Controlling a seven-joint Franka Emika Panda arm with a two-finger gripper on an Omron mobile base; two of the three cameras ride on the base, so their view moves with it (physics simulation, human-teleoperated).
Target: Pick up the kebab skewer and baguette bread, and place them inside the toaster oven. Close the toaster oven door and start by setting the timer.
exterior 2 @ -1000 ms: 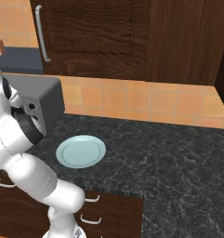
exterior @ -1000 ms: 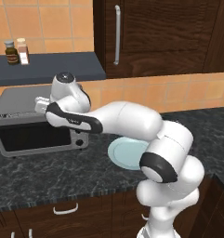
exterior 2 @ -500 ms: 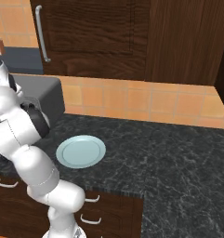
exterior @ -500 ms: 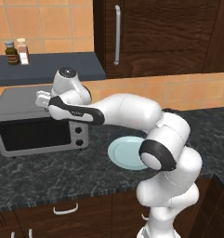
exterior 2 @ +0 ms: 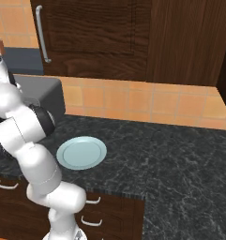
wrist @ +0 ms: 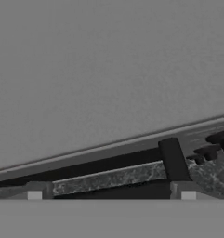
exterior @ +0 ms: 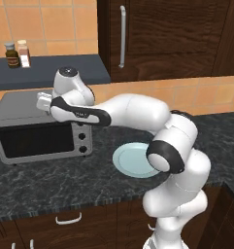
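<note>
Dark wood cabinets point(exterior: 176, 39), orange tiled wall point(exterior 2: 147, 101), black stone counter point(exterior 2: 180, 159).

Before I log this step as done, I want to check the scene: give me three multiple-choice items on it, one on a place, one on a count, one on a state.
1. Where is the plate?
A. On the counter, right of the toaster oven
B. On top of the toaster oven
C. On the upper shelf

2. How many bottles stand on the shelf?
A. None
B. Two
C. Four

3. What is the state of the toaster oven door?
A. Dropped fully open
B. Removed
C. Shut

Key: 1 A, the pale-blue plate lies on the dark counter beside the toaster oven. 2 B, two bottles stand side by side. 3 C, the door stands upright against the front.
</note>
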